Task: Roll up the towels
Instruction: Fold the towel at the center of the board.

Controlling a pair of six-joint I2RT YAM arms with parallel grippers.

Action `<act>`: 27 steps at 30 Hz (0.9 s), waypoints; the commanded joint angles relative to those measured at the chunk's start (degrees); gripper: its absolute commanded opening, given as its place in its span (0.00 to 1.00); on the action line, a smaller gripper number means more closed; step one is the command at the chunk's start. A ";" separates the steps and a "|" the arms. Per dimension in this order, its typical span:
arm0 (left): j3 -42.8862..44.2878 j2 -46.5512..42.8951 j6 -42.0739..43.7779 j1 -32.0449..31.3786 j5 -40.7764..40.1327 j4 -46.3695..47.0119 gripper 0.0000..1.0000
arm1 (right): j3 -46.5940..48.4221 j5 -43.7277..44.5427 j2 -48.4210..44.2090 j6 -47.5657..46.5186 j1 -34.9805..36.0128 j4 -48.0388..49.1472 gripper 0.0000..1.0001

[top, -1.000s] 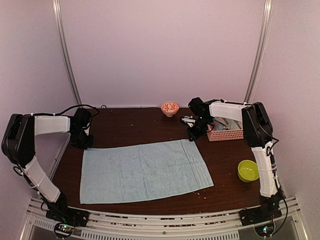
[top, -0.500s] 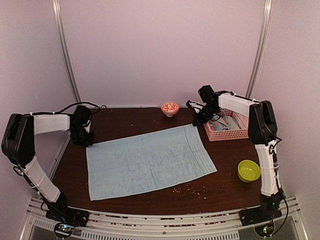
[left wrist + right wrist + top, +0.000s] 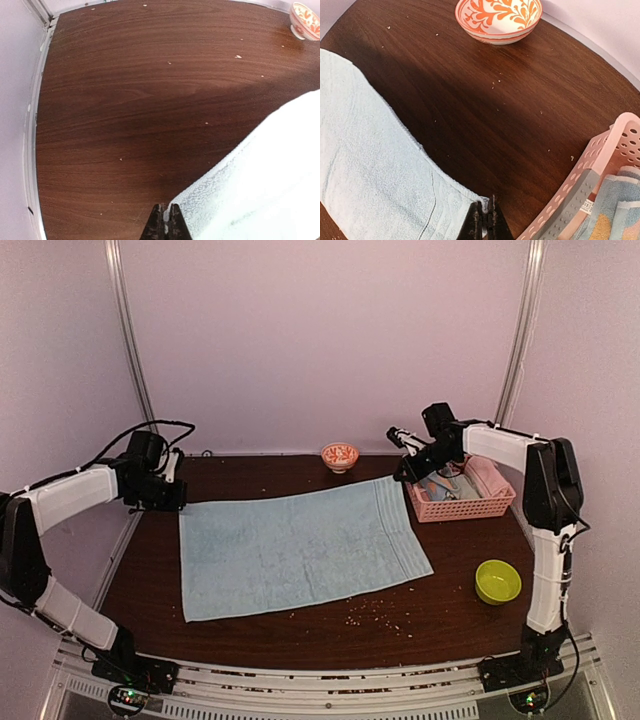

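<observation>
My left tool (image 3: 164, 222): closed, pinching the far left corner of the plain towel (image 3: 300, 545).
My right tool (image 3: 484, 217): closed, pinching that towel's far right corner.
Plain towel: light blue, spread open across the middle of the dark wooden worktop (image 3: 250, 485). Its far corners are raised a little in my two tools, with shadow beneath, and its near edge lies flat.
Spotted towel (image 3: 615, 200): light blue with orange, bunched inside the pink basket (image 3: 470, 502) at the far right, just beside my right tool.
Patterned bowl (image 3: 340, 455): orange and white, at the far edge, apart from the plain towel.
Green bowl (image 3: 497, 581): on the right, nearer me than the basket.
Crumbs (image 3: 375, 612): scattered beside the plain towel's near right corner.
</observation>
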 commanded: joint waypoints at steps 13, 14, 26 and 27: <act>-4.15 -5.95 -4.46 0.40 5.31 -13.49 0.00 | -20.88 -9.00 -17.16 -10.81 -3.04 4.20 0.00; -4.00 -5.48 -4.45 0.38 5.62 -14.53 0.00 | -21.52 -8.94 -17.56 -11.58 -3.12 3.83 0.00; -4.59 -5.14 -3.48 0.42 7.80 -21.91 0.00 | -28.73 -10.32 -21.47 -17.93 -5.41 0.36 0.00; -4.74 -5.20 -3.34 0.38 8.23 -22.16 0.00 | -29.33 -10.47 -21.63 -18.69 -5.48 0.01 0.00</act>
